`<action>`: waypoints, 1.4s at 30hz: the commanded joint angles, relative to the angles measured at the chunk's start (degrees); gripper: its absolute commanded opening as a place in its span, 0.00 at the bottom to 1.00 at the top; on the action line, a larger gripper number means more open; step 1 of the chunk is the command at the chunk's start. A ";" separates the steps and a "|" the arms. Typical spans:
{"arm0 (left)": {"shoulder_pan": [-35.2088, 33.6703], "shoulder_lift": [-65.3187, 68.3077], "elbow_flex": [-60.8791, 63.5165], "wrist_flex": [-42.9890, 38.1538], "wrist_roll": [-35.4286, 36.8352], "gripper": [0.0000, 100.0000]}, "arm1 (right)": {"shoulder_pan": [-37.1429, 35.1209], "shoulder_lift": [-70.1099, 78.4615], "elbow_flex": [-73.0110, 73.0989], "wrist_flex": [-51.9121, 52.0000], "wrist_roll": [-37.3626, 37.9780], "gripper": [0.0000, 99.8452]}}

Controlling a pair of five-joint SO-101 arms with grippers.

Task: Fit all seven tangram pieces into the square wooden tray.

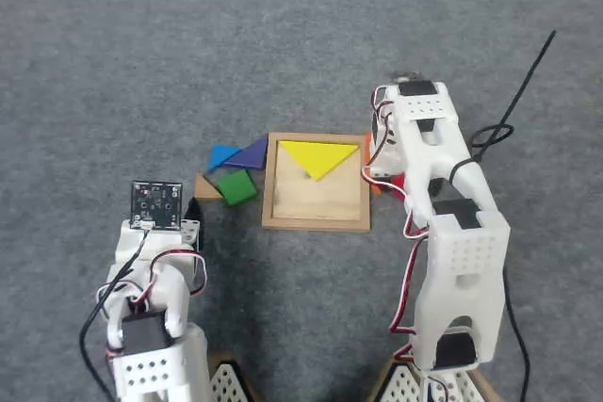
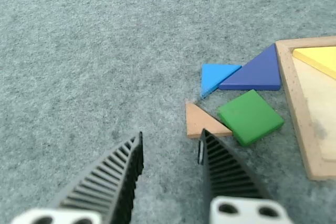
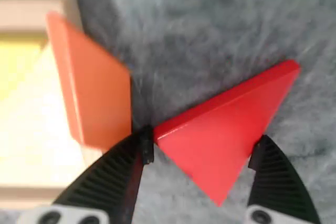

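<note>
Tray point(image 1: 316, 224): 1, square, wooden.

Tangram pcs: 7 total.
- Triangles: 5. The yellow tri point(image 1: 318, 156) lies inside the tray. The lt-blue tri point(image 1: 222, 155), dk-blue tri point(image 1: 251, 154) and tan tri point(image 1: 207, 188) sit outside the tray on the left arm's side. The red tri point(image 3: 226, 135) is outside the tray on the opp side.
- Squares: 1, the green sq point(image 1: 236, 186), outside the tray w/ the 3 tris.
- Parallelograms: 1, the orange pgram point(image 3: 92, 93), at the tray's rim on the red tri's side.

So 1 pc in the tray, 4 on one side, 2 on the other.

Arms: 2, the left arm point(image 1: 155, 298) and right arm point(image 1: 452, 261).
</note>
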 commanded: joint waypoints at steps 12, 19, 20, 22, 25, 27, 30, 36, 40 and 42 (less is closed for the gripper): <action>0.00 0.26 -0.40 0.09 -0.35 0.16 | 1.19 -28.26 36.75 -19.56 11.52 0.28; 0.00 0.26 -0.40 0.09 -0.35 0.16 | 1.19 -28.88 38.95 -20.53 11.08 0.28; 0.00 0.26 -0.40 0.09 -0.35 0.16 | 1.19 -27.74 38.42 -20.53 10.99 0.28; 0.00 0.26 -0.40 0.09 -0.35 0.16 | 1.45 -25.63 37.19 -20.62 10.90 0.28; 0.00 0.26 -0.40 0.09 -0.35 0.16 | 1.36 -23.25 35.78 -20.62 10.81 0.28; 0.00 0.26 -0.40 0.09 -0.35 0.16 | 1.19 -22.20 35.34 -20.97 10.81 0.28; 0.00 0.26 -0.40 0.09 -0.35 0.16 | 1.19 -22.11 35.34 -21.14 10.81 0.26; 0.00 0.26 -0.40 0.09 -0.35 0.16 | 1.45 -22.29 35.25 -21.05 10.90 0.13; 0.00 0.26 -0.40 0.09 -0.35 0.16 | 1.36 -22.64 35.25 -20.79 10.90 0.27; 0.00 0.26 -0.40 0.09 -0.35 0.16 | 1.10 -23.78 35.34 -20.70 10.90 0.33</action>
